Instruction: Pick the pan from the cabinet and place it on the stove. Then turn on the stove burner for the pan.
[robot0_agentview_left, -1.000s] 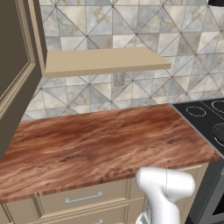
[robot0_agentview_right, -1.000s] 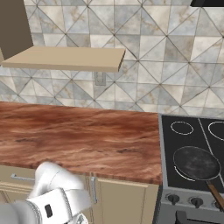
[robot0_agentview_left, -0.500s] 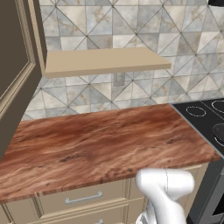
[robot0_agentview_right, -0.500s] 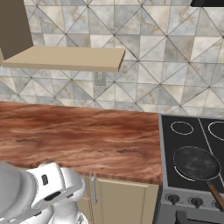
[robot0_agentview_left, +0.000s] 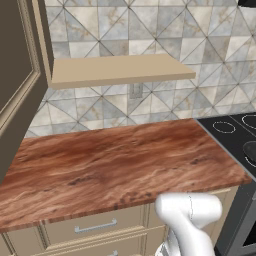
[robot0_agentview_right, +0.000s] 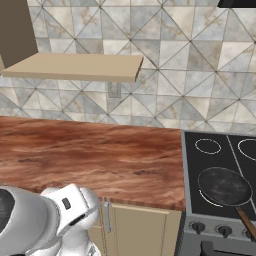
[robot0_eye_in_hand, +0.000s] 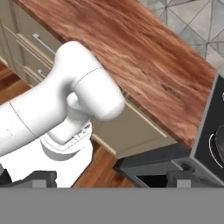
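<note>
The pan, round, black and worn grey, lies on the front left burner of the stove, its thin handle pointing to the front right. The left base view catches its rim at the right edge, on the stove. The cabinet has its door swung open at the far left, and that door is out of the right base view. In the hand view my gripper is open, its dark tips far apart with nothing between them, low in front of the counter and looking back at my own arm.
A wooden counter runs left of the stove, with beige drawers below and a beige shelf above. Stove knobs line the stove's front panel. The hand view has the stove's corner at right.
My arm's white links have swung and now take up more of the lower left of the right base view. The pan and the open jaws are unchanged.
</note>
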